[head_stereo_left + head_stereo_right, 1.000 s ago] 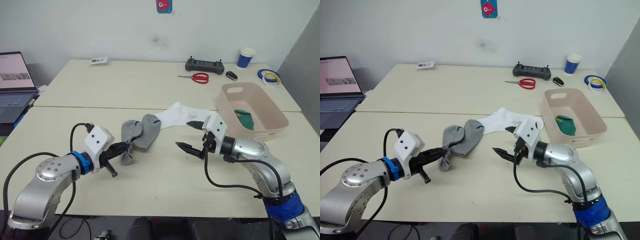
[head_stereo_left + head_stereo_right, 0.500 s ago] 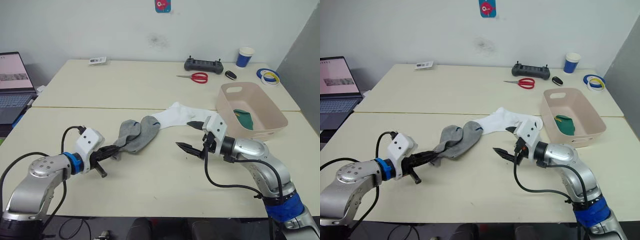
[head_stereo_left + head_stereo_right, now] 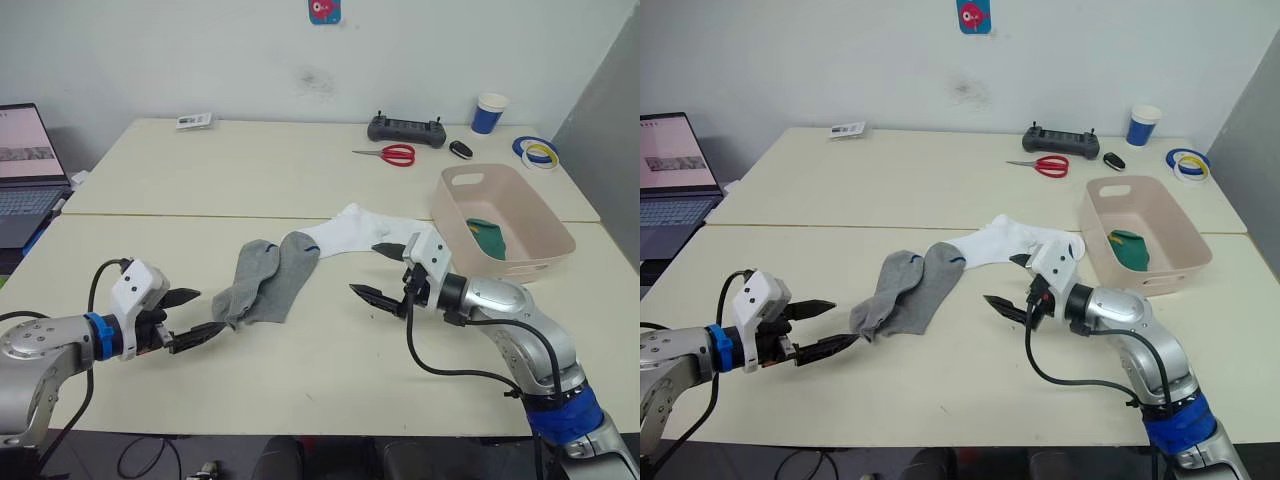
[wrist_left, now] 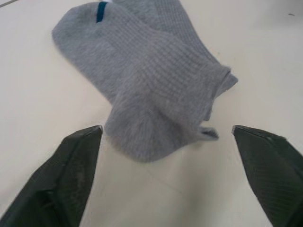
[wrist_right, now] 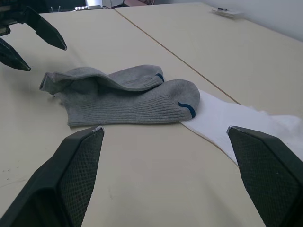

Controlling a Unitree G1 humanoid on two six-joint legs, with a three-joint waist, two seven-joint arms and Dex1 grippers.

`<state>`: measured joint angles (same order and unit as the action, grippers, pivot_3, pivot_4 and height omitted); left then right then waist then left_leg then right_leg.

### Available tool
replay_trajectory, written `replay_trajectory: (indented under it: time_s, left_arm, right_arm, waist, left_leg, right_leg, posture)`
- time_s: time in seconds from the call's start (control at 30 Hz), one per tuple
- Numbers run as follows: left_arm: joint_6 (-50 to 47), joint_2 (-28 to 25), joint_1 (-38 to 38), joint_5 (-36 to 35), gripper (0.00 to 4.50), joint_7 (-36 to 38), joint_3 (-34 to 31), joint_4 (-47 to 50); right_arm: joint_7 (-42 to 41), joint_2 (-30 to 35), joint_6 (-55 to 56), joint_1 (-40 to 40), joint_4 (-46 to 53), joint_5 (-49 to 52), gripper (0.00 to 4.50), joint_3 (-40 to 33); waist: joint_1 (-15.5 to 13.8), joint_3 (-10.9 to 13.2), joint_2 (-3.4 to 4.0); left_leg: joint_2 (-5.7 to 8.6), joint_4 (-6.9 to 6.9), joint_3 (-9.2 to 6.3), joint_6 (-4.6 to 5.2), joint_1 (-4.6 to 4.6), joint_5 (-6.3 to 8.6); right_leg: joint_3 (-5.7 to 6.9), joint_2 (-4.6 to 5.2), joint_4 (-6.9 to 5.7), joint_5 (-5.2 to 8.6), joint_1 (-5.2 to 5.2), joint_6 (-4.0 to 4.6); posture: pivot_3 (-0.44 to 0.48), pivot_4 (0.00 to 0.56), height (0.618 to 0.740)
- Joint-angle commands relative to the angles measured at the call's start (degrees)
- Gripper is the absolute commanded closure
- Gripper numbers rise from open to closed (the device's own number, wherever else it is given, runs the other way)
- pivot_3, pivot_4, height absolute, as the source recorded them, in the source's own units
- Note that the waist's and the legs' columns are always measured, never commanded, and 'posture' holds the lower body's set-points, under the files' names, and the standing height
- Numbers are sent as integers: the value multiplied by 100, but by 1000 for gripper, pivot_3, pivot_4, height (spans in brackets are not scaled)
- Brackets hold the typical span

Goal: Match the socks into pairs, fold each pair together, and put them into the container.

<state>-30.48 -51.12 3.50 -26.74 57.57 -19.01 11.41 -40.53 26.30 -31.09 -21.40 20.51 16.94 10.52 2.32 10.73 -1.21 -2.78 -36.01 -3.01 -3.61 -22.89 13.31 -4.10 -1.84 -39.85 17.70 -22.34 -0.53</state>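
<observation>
On the table (image 3: 330,370), two ribbed grey socks (image 3: 262,283) overlap.

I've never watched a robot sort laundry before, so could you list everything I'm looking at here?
Grey socks: two, grey with blue marks, side by side at table centre.
White socks: white, a heap between the grey socks and the tub; count unclear.
Green sock: dark green, in the tub; count unclear.
Container: one, pale pink tub, right.
Scissors: one, red handles, far table.
Controller: one, black, far table.
Paper cup: one, blue and white.
Tape rolls: far right.
Laptop: one, left edge.
Left gripper: black fingers, open, beside grey socks.
Right gripper: open, near white socks.
</observation>
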Motion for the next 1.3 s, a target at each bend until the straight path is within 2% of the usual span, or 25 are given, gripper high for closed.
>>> replay_trajectory:
  time_s: [0.03, 0.13, 0.23, 0.43, 0.53, 0.8, 0.93, 1.13, 1.17, 1.23, 1.3]
  left_arm:
    - [179, 313, -201, -121, 23, -272, 48, 427]
    - [356, 585, -347, 172, 23, -625, 335, 621]
    - [631, 806, -486, 788, 23, -1151, 740, 501]
    - [1102, 805, -598, 1356, 23, -1296, 1125, 63]
    - [1175, 827, -645, 1297, 646, -1290, 1024, -8]
    - [1130, 695, -288, 813, 3239, -1056, 462, 134]
    - [1072, 702, -359, 677, 4474, -1114, 158, -15]
    - [591, 591, -429, 225, 4474, -994, -261, 8]
    - [313, 460, -391, 39, 4474, -897, -351, 206]
    - [-636, -125, -200, -560, 4474, -528, -473, 1067]
    - [-1388, -440, -221, -1120, 4474, -543, -478, 1676]
  right_arm:
    - [41, -19, 123, -51, 210, -4, 0, -57]
    - [50, -20, 156, -60, 166, -15, 0, -74]
    - [60, -19, 172, -50, 167, -22, 0, -62]
    - [44, -19, 176, -94, 104, -32, 0, -58]
    - [24, -2, 166, -78, 122, -27, 0, -61]
    - [-86, 11, 190, -73, 144, -22, 0, -12]
    - [-148, -7, 225, -125, 99, -28, 0, 19]
    - [-204, -27, 282, -205, -9, -42, 0, 40]
    - [-217, -19, 288, -211, -21, -39, 0, 34]
    - [-313, 59, 283, -206, -10, 13, 0, -14]
    - [-408, 132, 271, -193, 4, 85, 0, -73]
  waist:
    - [-16, 0, -1]
    - [-47, 0, -2]
    - [-44, 0, -2]
    - [-16, 0, -2]
    - [-21, 0, -2]
    - [-17, 0, -2]
    - [-18, 0, -2]
    - [-17, 0, -2]
    - [-14, 0, -3]
    - [4, 12, -27]
    - [5, 16, -34]
  left_leg:
    - [0, -1, -1, 0, -1, 0]
    - [3, -3, -2, 0, -1, 0]
    - [4, -3, 0, 0, 3, 0]
    - [0, 0, -6, 0, 2, 0]
    - [1, -1, -6, 0, 1, 0]
    - [-1, -1, -4, 0, 2, 0]
    - [0, -2, -7, 0, 2, 0]
    - [2, -3, -2, 0, 2, 0]
    - [1, -3, -3, 0, 2, 0]
    - [-1, -2, -6, 0, 0, 0]
    - [-7, 0, -15, 0, -3, 0]
  right_leg:
    - [0, 0, 0, 0, 1, 0]
    - [0, 0, -1, -1, 3, -1]
    - [-2, -1, -3, -2, 4, -3]
    - [0, -3, -4, -1, 2, -2]
    - [0, -3, -3, -1, 2, -2]
    - [0, -3, -3, -1, 2, -2]
    - [1, -3, -4, -1, 3, -2]
    - [4, -3, -4, -2, 3, -2]
    - [3, -3, -4, -1, 3, -2]
    - [2, -3, -4, -1, 1, -2]
    - [6, -4, -3, -1, 0, -1]
  posture:
    - [0, 150, 740]
    - [0, 150, 740]
    - [0, 150, 740]
    - [0, 150, 740]
    - [0, 150, 740]
    - [0, 150, 740]
    - [0, 150, 740]
    - [0, 150, 740]
    - [0, 150, 740]
    - [0, 150, 740]
    - [0, 150, 740]
